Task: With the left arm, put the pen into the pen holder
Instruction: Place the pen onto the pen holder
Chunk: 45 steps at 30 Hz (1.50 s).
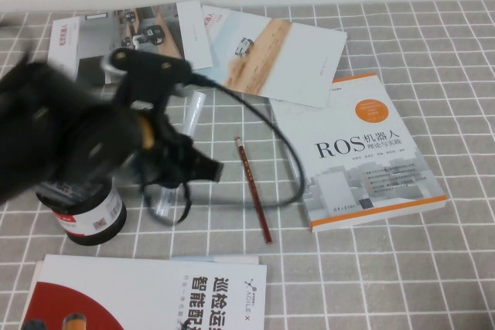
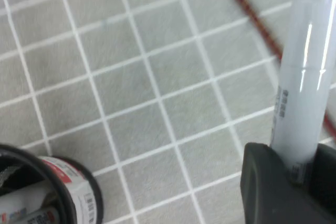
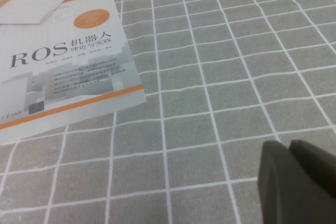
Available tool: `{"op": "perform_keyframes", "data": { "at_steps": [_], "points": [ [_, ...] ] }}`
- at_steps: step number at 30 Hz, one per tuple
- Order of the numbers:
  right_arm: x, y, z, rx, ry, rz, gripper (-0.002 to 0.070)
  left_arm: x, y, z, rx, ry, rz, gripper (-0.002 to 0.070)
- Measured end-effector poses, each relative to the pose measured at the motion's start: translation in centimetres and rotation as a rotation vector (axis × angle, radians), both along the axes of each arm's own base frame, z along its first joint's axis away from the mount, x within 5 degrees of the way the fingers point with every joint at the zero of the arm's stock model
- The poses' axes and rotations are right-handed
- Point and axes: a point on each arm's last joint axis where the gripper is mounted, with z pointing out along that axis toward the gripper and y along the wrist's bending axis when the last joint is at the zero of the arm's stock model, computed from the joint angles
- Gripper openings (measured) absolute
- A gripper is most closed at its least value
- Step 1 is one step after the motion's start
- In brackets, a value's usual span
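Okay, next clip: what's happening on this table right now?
The left gripper is shut on the pen, holding it above the tiled cloth, a little to the right of the pen holder. The pen is not in the holder yet. A dark red pencil lies between the arm and the ROS book. The right gripper hangs shut over bare cloth beside that book.
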Motion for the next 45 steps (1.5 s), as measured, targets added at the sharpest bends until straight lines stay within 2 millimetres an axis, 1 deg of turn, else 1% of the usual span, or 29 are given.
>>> {"op": "perform_keyframes", "data": {
  "at_steps": [3,7,12,14,18,21,24,27,29,32,34,36,40,45],
  "points": [
    [0.0,0.0,0.0,0.000,0.000,0.000,-0.0015,-2.2,1.5,0.5,-0.077,-0.110,-0.015,0.0107],
    [0.0,0.0,0.0,0.000,0.000,0.000,-0.0015,-4.5,3.4,0.1,-0.141,-0.230,-0.002,0.0107],
    [0.0,0.0,0.0,0.000,0.000,0.000,-0.0015,-5.9,5.6,0.3,-0.140,-0.360,0.051,0.0107],
    [0.0,0.0,0.0,0.000,0.000,0.000,-0.0015,-6.0,6.3,0.5,-0.157,-0.393,0.073,0.0107],
    [0.0,0.0,0.0,0.000,0.000,0.000,-0.0015,-5.3,7.6,1.1,-0.228,-0.427,0.126,0.0107],
    [0.0,0.0,0.0,0.000,0.000,0.000,-0.0015,-4.9,8.3,1.3,-0.253,-0.438,0.119,0.0107],
    [0.0,0.0,0.0,0.000,0.000,0.000,-0.0015,-4.6,8.7,1.1,-0.263,-0.485,0.078,0.0107],
    [0.0,0.0,0.0,0.000,0.000,0.000,-0.0015,-4.6,9.1,0.4,-0.268,-0.580,0.039,0.0107],
    [0.0,0.0,0.0,0.000,0.000,0.000,-0.0015,-4.8,9.5,-0.5,-0.277,-0.645,0.028,0.0107],
    [0.0,0.0,0.0,0.000,0.000,0.000,-0.0015,-5.3,10.0,-1.8,-0.286,-0.699,0.028,0.0107],
    [0.0,0.0,0.0,0.000,0.000,0.000,-0.0015,-5.4,10.4,-2.2,-0.287,-0.718,0.036,0.0107],
    [0.0,0.0,0.0,0.000,0.000,0.000,-0.0015,-5.4,10.8,-2.3,-0.293,-0.735,0.066,0.0107],
    [0.0,0.0,0.0,0.000,0.000,0.000,-0.0015,-4.6,11.8,-2.3,-0.306,-0.766,0.132,0.0107],
    [0.0,0.0,0.0,0.000,0.000,0.000,-0.0015,-3.4,11.9,-3.9,-0.295,-0.714,0.164,0.0107]
  ]
}}
